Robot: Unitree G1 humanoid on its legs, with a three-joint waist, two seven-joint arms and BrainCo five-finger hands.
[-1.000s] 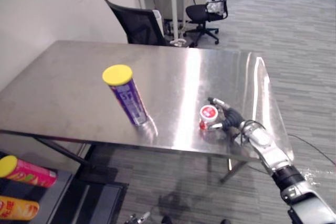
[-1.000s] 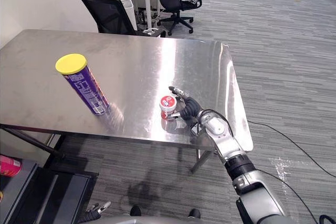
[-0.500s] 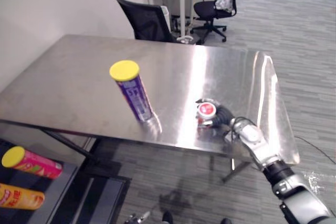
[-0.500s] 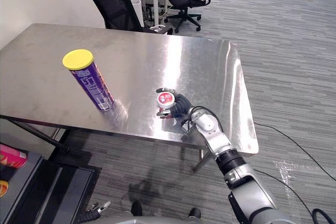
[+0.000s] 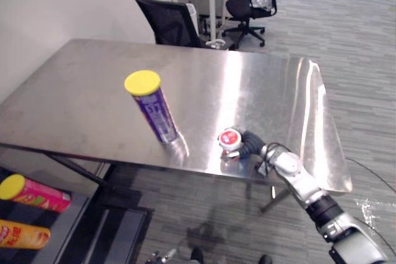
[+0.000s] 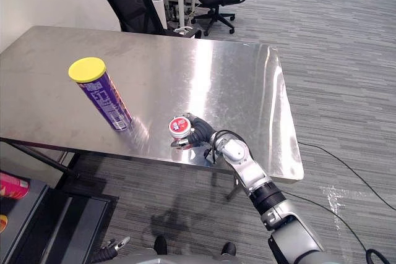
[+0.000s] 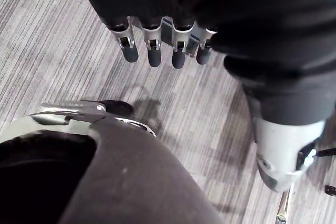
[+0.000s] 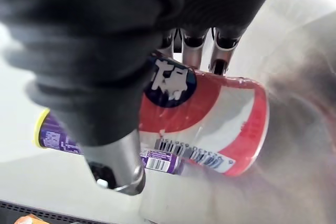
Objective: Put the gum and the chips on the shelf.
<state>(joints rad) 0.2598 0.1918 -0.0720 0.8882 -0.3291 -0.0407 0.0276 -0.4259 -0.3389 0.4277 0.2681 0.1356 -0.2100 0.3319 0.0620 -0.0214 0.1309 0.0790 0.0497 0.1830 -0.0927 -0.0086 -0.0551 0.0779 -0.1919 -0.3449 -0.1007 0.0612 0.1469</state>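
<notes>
Where the steel table [image 5: 80,91] ends nearest the robot, one gum tub [image 5: 230,138] sits in the right hand [image 6: 199,135], fingers curled round it; whether it touches the tabletop is unclear. One purple chips can [image 5: 153,110] stands mid-table, and below the table's left end lie two more: a pink can [image 5: 34,193] and an orange can [image 5: 21,234], the latter cut off. The left hand [image 7: 152,45] hangs over the floor, fingers straight and empty.

Right arm: extended forward from the lower right, forearm angled toward the robot's left, wrist roughly in line with the forearm. Right hand [image 6: 198,136]: fingers [image 8: 193,41] curled over one side of the gum tub [image 6: 179,127], thumb on the opposite side, tub clamped between them. Left hand [image 7: 157,30]: hangs low, fingers straight, side by side, pointing down, holding nothing.
</notes>
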